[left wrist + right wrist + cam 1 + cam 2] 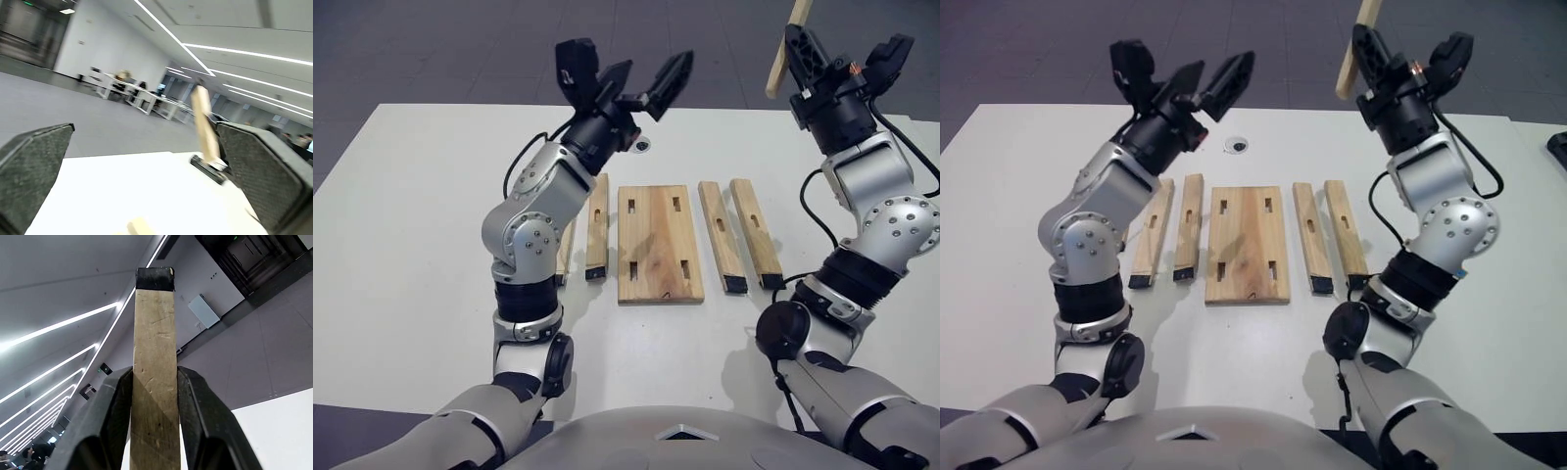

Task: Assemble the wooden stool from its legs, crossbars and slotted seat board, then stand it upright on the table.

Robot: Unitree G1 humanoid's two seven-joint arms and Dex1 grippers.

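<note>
Early stage, as I read it: nothing is joined yet. The seat board [660,245] lies flat mid-table [431,196], slots up. Two slotted legs [597,227] lie at its 9 o'clock, two more [722,237] at its 3 o'clock, all apart from the board. The right gripper [154,377] is up in the air at roughly 1 o'clock from the board, clenched on a capped wooden stick [153,323] that is held near upright, black cap at the far end. The left gripper [644,78] is raised at about 11 o'clock, jaws spread wide, holding nothing. I can't tell whether the held stick is a leg or a crossbar. Next move, I reckon: pass it in the air to the left gripper, with the left closing on it before the right opens. Alignment is the tight bit.
</note>
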